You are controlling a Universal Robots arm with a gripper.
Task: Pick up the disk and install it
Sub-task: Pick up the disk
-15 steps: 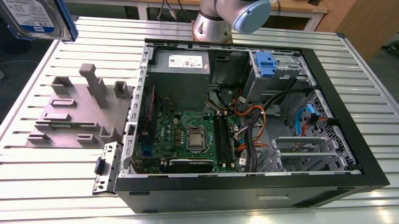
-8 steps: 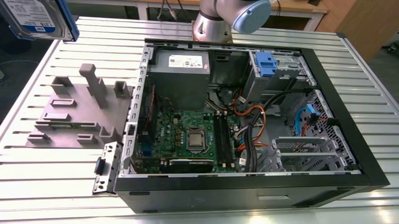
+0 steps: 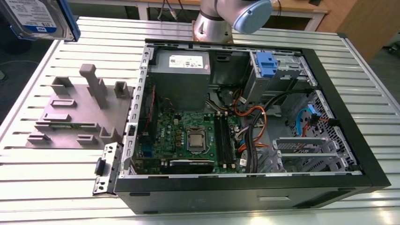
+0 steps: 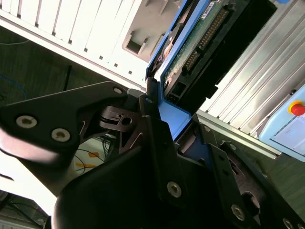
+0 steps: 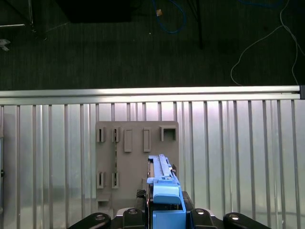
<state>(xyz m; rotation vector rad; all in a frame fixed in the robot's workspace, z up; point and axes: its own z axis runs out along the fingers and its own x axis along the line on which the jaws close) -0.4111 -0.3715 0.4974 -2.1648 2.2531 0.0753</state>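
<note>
The disk (image 3: 39, 18) is being held up in the air, in the upper left corner of the exterior view, over the edge of the metal table (image 3: 56, 187). It is being gripped by the gripper (image 4: 178, 121). In the second wrist view the jaws are being pressed shut on the blue frame at one short end, one on each side. The long way of the disk is being pointed straight out from the jaws, away from the wrist. In the first wrist view the disk is being seen from its thin edge, with the grey holder plate (image 5: 137, 164) well below it. That plate is not being touched. The open computer case (image 3: 350, 93) is being shown toward the lower right of the exterior view, well apart from the disk. A bay with a small blue clip (image 3: 265, 63) is being seen at the far side of the case.
</note>
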